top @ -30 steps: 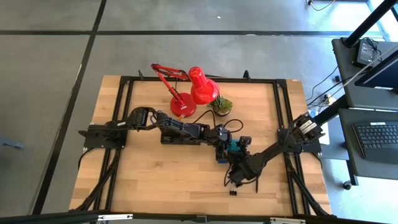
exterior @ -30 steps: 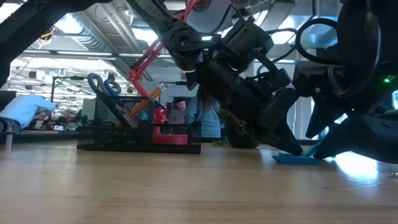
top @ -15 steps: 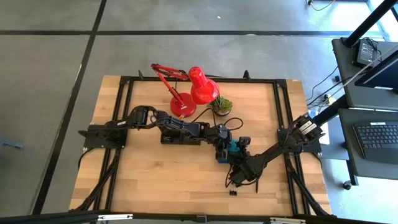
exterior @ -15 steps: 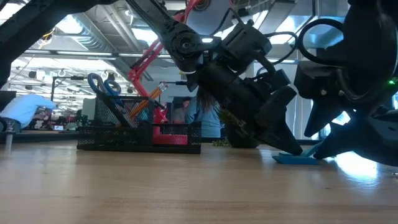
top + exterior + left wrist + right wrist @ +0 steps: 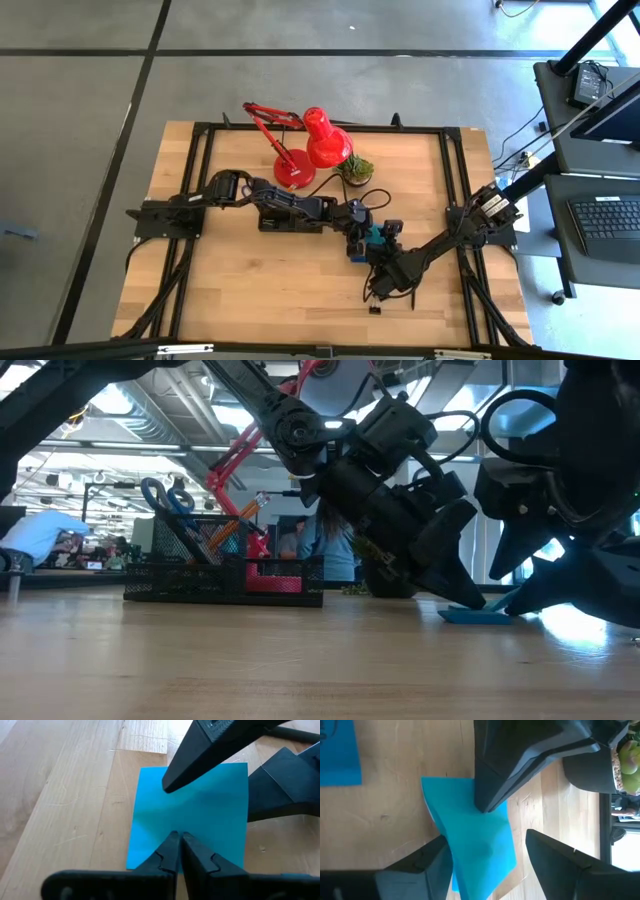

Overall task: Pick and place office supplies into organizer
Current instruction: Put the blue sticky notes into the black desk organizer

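Left claw (image 5: pixel 177 837) is pressing down with its two fingers closed tip to tip on the blue square note pad (image 5: pixel 200 815), which is lying flat on the wooden table (image 5: pixel 260 280). Its tips are resting on the pad's near edge in the left wrist view, with nothing pinched between them.

Right claw (image 5: pixel 485 847) is standing open at the same pad, its fingers spread wide, one on each side of the blue sheet. In the right wrist view the top sheet (image 5: pixel 475 840) is lifting and bending up from the table, while a dark finger of the left claw is bearing down on its far edge.

Both claws are meeting right of the table's centre in the high view, just beside the pad (image 5: pixel 372 238). In the low view the pad (image 5: pixel 478 616) is lying on the table surface under both claws.

Organizer (image 5: pixel 225 575) is sitting well apart to the left in the low view, with blue-handled scissors (image 5: pixel 165 498) and orange pencils (image 5: pixel 245 515) standing in its slots. A red desk lamp (image 5: pixel 305 145) and a small potted plant (image 5: pixel 355 168) are standing toward the table's far edge.
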Robot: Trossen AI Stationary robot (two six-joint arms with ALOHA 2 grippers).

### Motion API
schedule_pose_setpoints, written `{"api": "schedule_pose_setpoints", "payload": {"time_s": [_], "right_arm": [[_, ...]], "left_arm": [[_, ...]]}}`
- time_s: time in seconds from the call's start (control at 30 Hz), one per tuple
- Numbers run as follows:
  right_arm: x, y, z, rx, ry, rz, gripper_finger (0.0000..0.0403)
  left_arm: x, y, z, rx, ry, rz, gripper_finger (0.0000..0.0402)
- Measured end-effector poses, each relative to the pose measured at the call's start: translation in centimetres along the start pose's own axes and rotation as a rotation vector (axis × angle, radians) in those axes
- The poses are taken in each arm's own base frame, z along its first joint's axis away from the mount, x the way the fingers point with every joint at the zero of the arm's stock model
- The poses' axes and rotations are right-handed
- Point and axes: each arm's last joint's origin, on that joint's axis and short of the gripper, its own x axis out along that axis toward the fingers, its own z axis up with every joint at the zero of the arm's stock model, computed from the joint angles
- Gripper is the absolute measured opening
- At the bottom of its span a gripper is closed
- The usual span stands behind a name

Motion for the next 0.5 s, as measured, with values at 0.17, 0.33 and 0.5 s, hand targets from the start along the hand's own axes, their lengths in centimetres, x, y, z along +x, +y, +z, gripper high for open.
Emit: {"api": "schedule_pose_setpoints", "payload": {"time_s": [0.17, 0.33, 0.5], "right_arm": [[-0.6, -0.2, 0.5, -0.018, 0.034, 0.016, 0.0242], [-1.1, -0.2, 0.8, -0.021, 0.032, 0.017, 0.0242], [-1.1, -0.4, 0.9, -0.011, -0.003, -0.029, 0.0242]], "left_arm": [[0.0, 0.0, 0.0, 0.006, -0.001, 0.004, 0.0010], [0.0, 0.0, 0.0, 0.009, 0.000, 0.005, 0.0012], [0.0, -0.2, 0.0, 0.019, 0.001, 0.000, 0.0009]]}}
